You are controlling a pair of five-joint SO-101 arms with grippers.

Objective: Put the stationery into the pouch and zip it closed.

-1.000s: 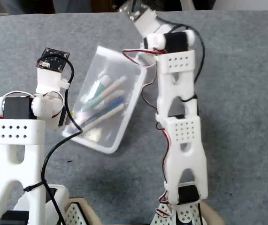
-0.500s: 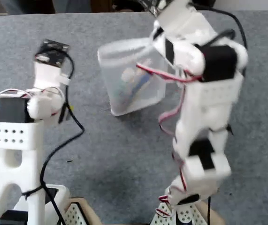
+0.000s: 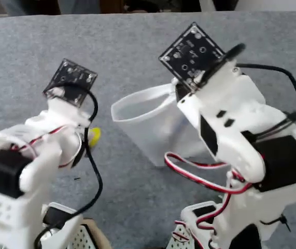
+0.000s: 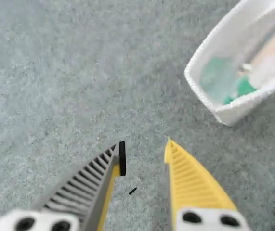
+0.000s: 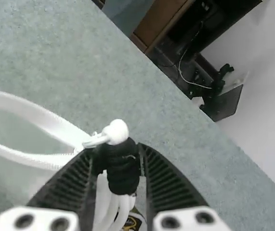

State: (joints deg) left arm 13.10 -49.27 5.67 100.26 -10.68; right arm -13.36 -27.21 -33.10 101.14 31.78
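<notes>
Pouch [image 3: 153, 124], translucent white with its mouth open, hangs from the right hand [image 5: 118, 149] over the grey desk [image 3: 33, 52]. Right hand: jaws pressed together on a black tab at the zip end of the pouch. Left hand [image 4: 145, 151]: jaws spread, gripping nothing, low over the desk, with the pouch ahead of it and apart. Stationery [image 4: 216, 77]: green and pale pieces inside the pouch. Zip pull [image 5: 115, 132]: white bead just beyond the right hand's tips.
</notes>
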